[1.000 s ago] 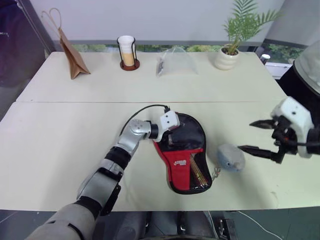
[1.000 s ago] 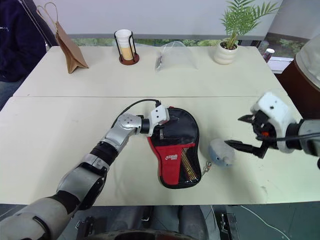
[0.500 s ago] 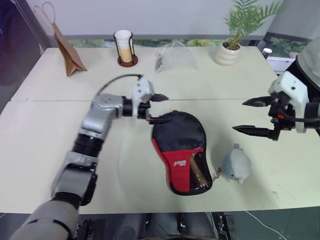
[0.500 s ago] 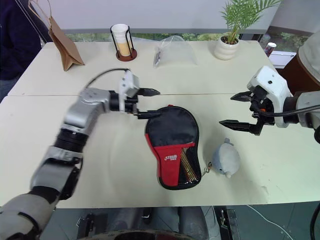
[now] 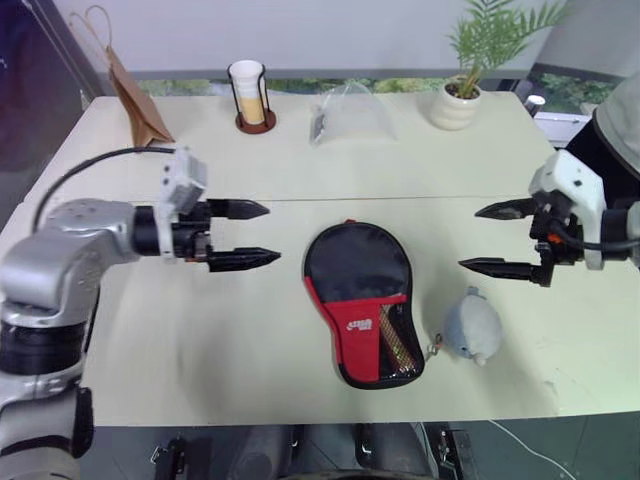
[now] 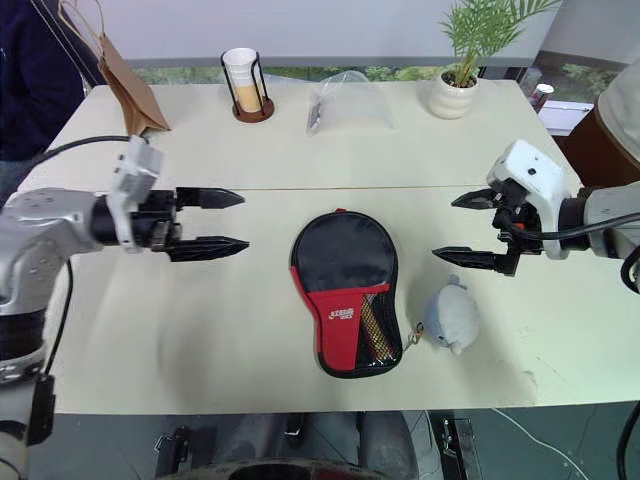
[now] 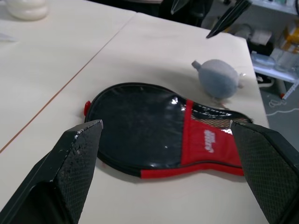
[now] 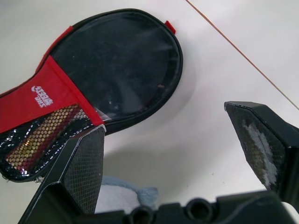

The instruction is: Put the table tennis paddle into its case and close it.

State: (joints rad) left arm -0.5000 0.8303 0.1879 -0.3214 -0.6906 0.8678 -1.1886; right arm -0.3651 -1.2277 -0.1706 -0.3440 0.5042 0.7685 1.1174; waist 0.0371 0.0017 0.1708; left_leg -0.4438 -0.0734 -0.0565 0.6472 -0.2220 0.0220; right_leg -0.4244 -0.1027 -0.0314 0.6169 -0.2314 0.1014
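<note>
Black case (image 5: 360, 300) with red lower panel, small white logo and gold honeycomb mesh pocket. Grey plush toy (image 5: 472, 327) just right of case. Cream table (image 5: 200, 350). Beyond case: brown paper bag (image 5: 135, 95), white cup with tan contents in black holder (image 5: 250, 95), white pot with green plant (image 5: 455, 112).
</note>
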